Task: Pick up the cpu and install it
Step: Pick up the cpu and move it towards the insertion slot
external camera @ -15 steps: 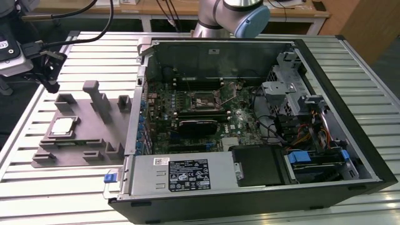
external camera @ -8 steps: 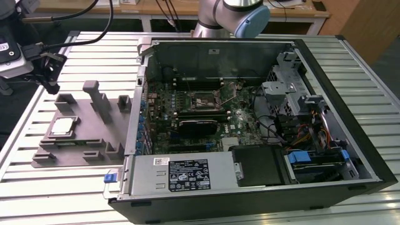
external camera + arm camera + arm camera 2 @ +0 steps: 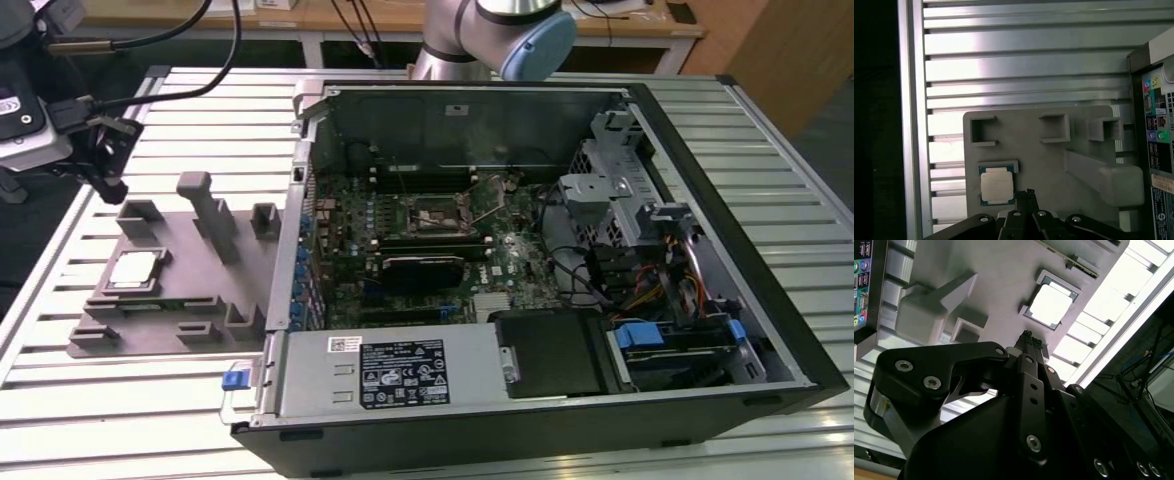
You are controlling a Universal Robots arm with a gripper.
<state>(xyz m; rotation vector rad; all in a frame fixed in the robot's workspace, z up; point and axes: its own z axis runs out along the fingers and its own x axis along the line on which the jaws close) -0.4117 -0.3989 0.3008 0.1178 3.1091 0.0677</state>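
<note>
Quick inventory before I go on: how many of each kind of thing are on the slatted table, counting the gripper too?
cpu: 1
grey fixture tray: 1
open computer case: 1
gripper: 1
Total: 4

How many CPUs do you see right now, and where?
1. The cpu lies in its recess on the grey fixture tray, at the exterior view's left of the computer case. Another could be hidden inside the case.
</note>
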